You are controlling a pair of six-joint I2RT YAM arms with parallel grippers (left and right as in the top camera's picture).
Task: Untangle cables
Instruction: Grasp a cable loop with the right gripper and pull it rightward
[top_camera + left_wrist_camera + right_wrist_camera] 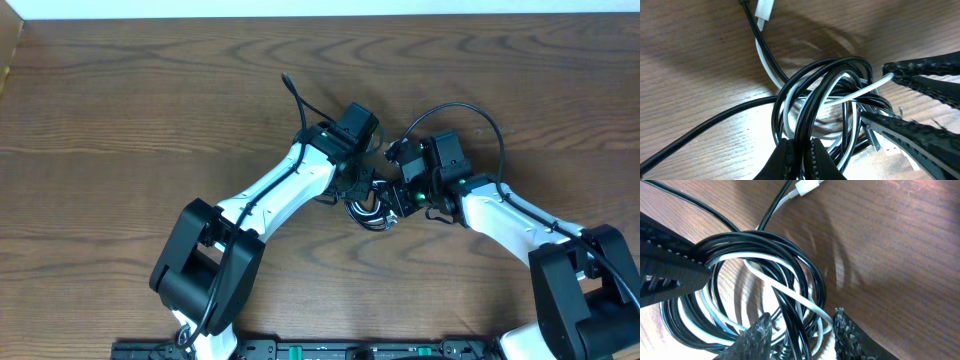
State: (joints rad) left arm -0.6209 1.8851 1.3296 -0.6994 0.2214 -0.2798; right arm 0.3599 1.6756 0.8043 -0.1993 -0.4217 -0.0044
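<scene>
The black cable (810,80) and the white cable (860,91) lie wound together in one coil (368,210) on the table, between the two arms. My left gripper (800,145) is shut on a few black strands at the coil's near side. My right gripper (802,316) stands open, with black and white strands (790,292) running between its fingers and a white one touching one of them. In the left wrist view the right gripper's fingers (912,135) reach into the coil from the right. A white plug (807,187) lies past the coil, beside a black strand.
The brown wooden table (120,110) stretches out on all sides of the coil. A thin black cable tail (290,88) runs off toward the far side. A thicker black wire (470,110) arcs above the right wrist. Both arm bases (205,270) sit at the near edge.
</scene>
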